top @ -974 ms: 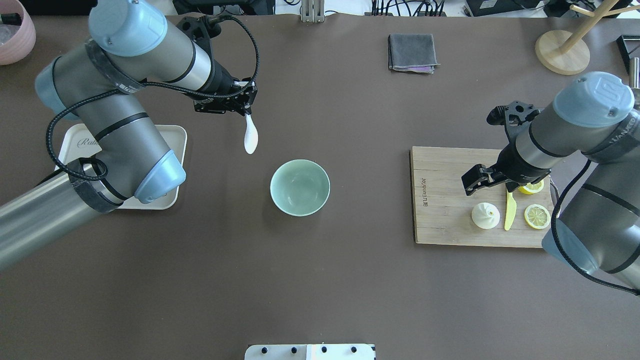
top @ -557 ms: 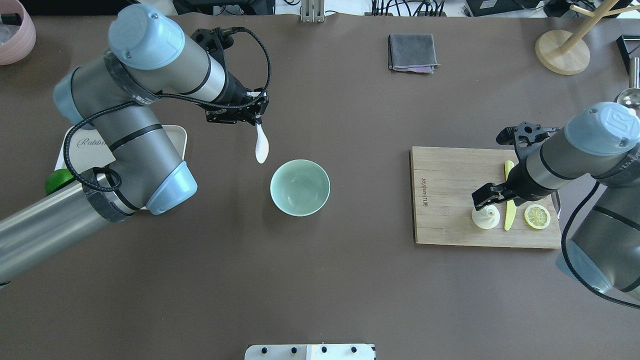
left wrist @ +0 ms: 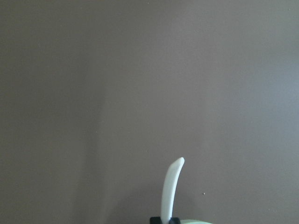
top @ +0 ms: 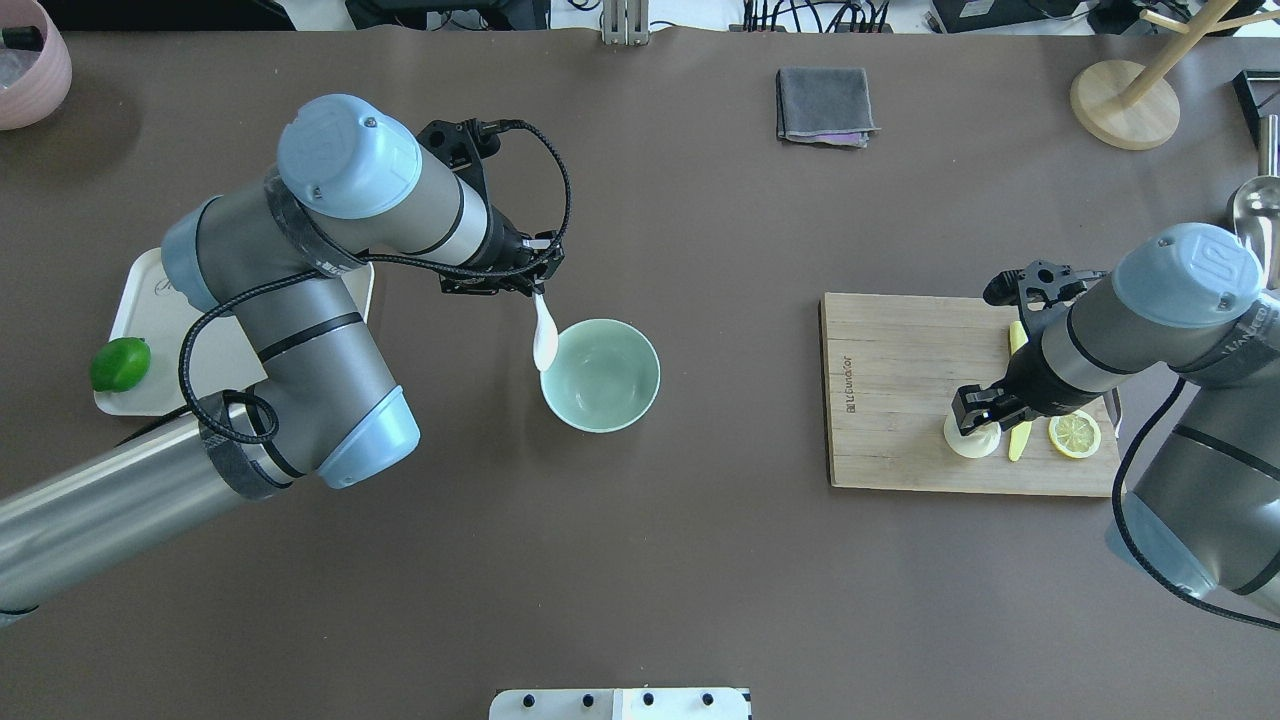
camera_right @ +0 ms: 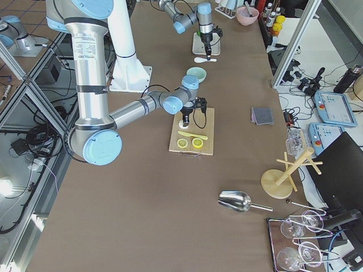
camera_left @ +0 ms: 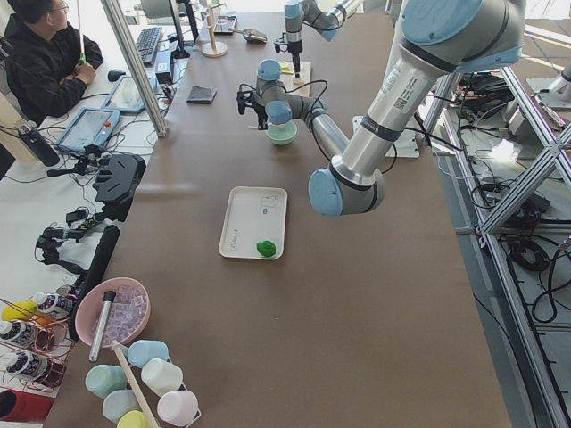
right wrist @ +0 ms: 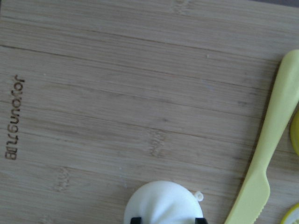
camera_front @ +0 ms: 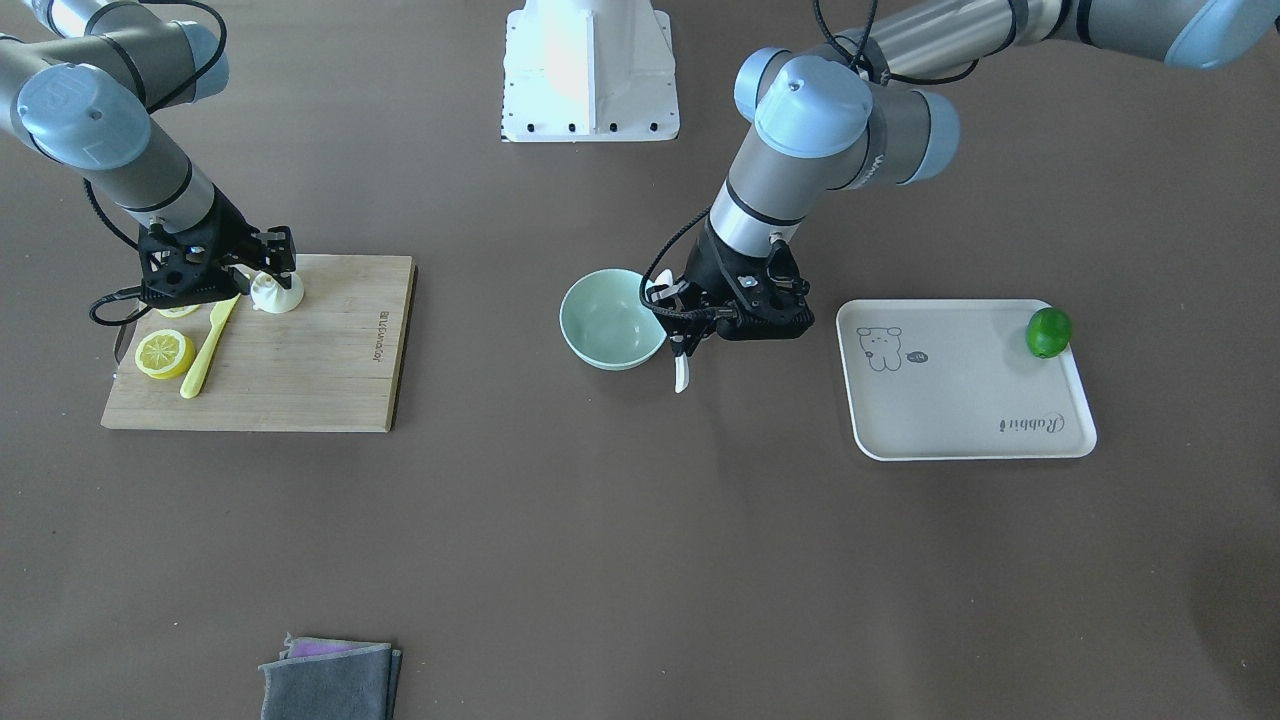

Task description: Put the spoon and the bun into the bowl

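My left gripper [top: 540, 290] is shut on the handle of the white spoon [top: 545, 342]. The scoop hangs down right at the left rim of the mint-green bowl [top: 600, 375], which is empty. In the front-facing view the spoon [camera_front: 682, 375] hangs beside the bowl [camera_front: 610, 320]. The white bun [top: 968, 442] sits on the wooden cutting board [top: 890, 400]. My right gripper [top: 975, 412] is right over it, open. In the right wrist view the bun [right wrist: 163, 203] lies between the two fingertips [right wrist: 135, 219].
A yellow-green knife [right wrist: 266, 154] and a lemon slice [top: 1074, 434] lie on the board right of the bun. A beige tray [camera_front: 960, 400] with a lime [top: 120, 363] is at the left. A grey cloth [top: 823, 105] and a wooden stand [top: 1125, 105] are at the far edge.
My left gripper has carried the spoon right and nearer, up to the bowl's left rim. My right gripper has come down over the bun.
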Motion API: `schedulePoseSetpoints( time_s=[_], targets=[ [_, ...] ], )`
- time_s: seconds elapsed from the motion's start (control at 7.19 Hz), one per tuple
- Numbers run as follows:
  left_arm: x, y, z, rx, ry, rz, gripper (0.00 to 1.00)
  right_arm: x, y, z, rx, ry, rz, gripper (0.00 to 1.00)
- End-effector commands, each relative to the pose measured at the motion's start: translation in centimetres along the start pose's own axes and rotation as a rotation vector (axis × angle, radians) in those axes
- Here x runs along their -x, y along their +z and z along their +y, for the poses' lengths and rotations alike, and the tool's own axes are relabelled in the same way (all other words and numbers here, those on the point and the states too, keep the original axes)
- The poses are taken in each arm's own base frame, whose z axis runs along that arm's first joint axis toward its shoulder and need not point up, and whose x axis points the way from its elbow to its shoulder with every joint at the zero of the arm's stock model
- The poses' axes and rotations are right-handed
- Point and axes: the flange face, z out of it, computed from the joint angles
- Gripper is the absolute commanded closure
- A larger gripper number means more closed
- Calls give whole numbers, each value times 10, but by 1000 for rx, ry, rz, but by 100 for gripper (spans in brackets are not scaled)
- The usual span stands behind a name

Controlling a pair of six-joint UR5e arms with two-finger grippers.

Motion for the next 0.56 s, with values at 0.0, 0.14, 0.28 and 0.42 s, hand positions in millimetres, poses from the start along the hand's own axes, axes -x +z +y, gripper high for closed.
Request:
schedulePoseSetpoints(
  time_s=[0.0, 0.14, 0.28, 0.42],
  targets=[
    [0, 2, 2, 2, 1, -1, 100, 11, -9, -1, -10, -12, -21, 100],
    [0, 4, 5, 6, 0, -3, 100, 10, -20, -4, -27, -8, -31, 100],
    [-3, 19, 16, -7, 12, -12, 100, 10, -36, -8, -51, -6, -48, 100],
    [-8, 26, 28, -23, 24, -13, 100, 8, -52, -10, -51, 3, -80, 100]
  ],
)
